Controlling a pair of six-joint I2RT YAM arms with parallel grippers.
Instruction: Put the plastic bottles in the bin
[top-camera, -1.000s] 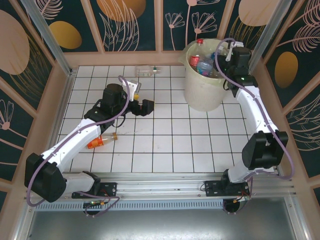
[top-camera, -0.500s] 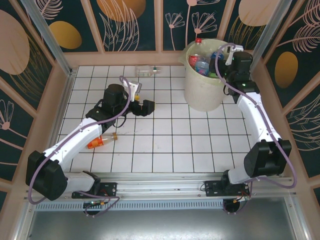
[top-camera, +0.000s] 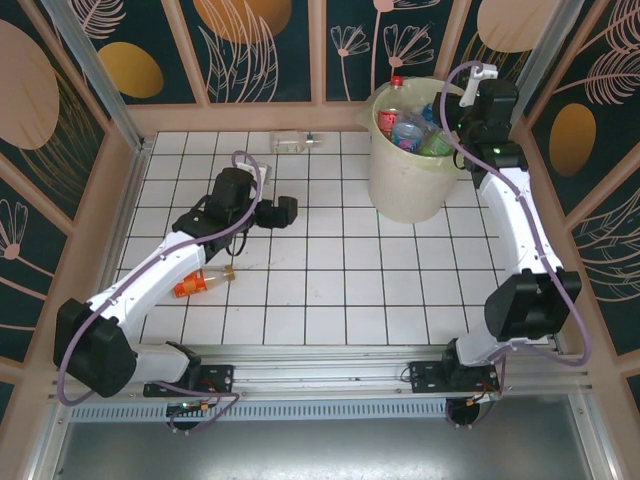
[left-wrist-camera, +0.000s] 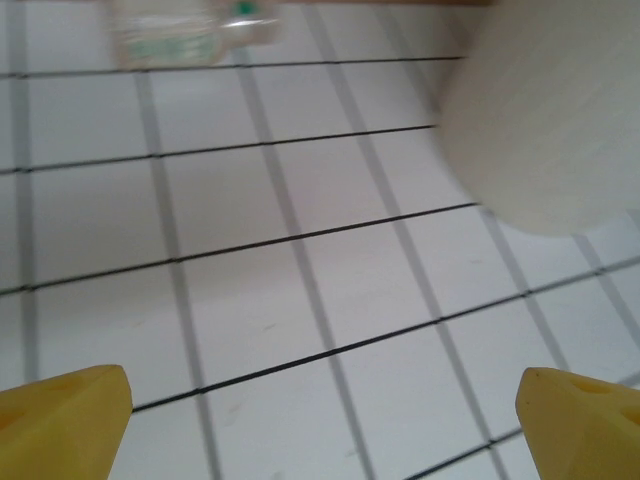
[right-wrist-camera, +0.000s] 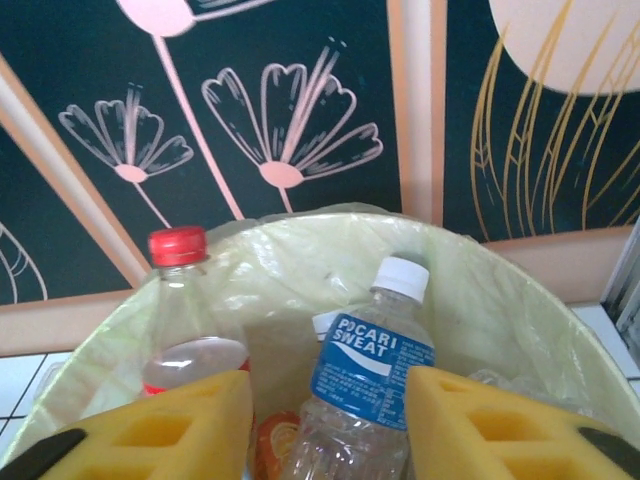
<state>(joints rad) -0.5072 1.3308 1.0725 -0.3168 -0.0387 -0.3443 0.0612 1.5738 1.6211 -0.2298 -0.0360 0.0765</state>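
Observation:
The cream-white bin (top-camera: 405, 190), lined with a pale green bag (right-wrist-camera: 300, 270), stands at the back right. It holds several plastic bottles, among them a red-capped one (right-wrist-camera: 185, 300) and a blue-labelled one (right-wrist-camera: 372, 380). My right gripper (top-camera: 465, 112) hovers open over the bin's right rim. In the right wrist view that gripper (right-wrist-camera: 330, 385) has the blue-labelled bottle standing in the bin beyond its yellow fingers. My left gripper (top-camera: 285, 210) hangs open and empty above the tiles (left-wrist-camera: 325, 420). An orange-labelled bottle (top-camera: 203, 282) lies under the left arm. A clear green-capped bottle (top-camera: 296, 140) lies by the back wall (left-wrist-camera: 185, 30).
A wooden rim (top-camera: 250, 118) and patterned wall panels enclose the white tiled floor (top-camera: 340, 280). The bin's outer wall (left-wrist-camera: 545, 130) rises to the right of my left gripper. Bare tiles stretch across the middle and front.
My right gripper has risen and drawn back from inside the bin to above its right rim. The left gripper has shifted slightly to the left.

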